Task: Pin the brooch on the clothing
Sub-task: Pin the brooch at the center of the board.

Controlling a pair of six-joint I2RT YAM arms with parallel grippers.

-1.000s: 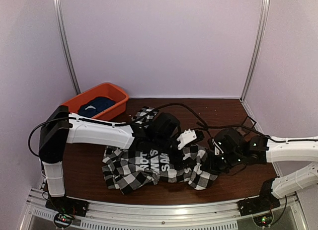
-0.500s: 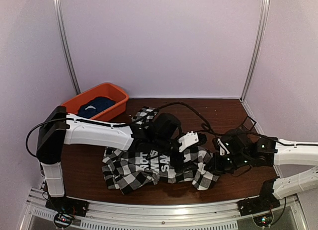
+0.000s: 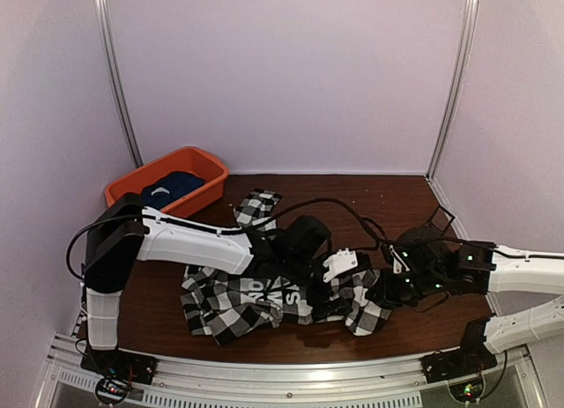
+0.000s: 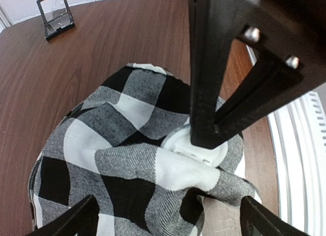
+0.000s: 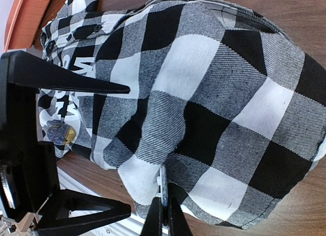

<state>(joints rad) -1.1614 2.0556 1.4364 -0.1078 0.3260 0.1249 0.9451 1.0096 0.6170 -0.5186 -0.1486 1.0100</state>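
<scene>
Start at the left of the overhead frame. Your white-shelled left arm (image 3: 189, 241) has swung lower and further right in the last second. It has carried the left hand (image 3: 339, 269) a little way across the black-and-white checked shirt (image 3: 225, 307). That covers more of the black panel of white block lettering (image 3: 275, 293). The shirt itself has barely shifted on the dark wooden desk (image 3: 154, 289). The left hand is released, its 2 fingers spread wide over the cloth with nothing between them.

Just right of it, the right hand (image 5: 163, 209) has shifted a little toward the right edge. It is clenched, pinching the thin rim of what I take to be a flat, round white brooch (image 4: 179, 143). At centre frame in the left wrist view, the brooch is pressed against the shirt's right corner. Both hands now meet at 1 spot, so I judge the pinning under way, not finished. Whether the brooch has caught the fabric, you cannot tell from here.

Containers: 1 orange plastic tub (image 3: 204, 195) sits at upper left, holding a dark navy garment (image 3: 172, 186) with a small white mark. At right centre is a small black wire-frame stand (image 3: 443, 221). What it carries, if anything, is too small to tell.
</scene>
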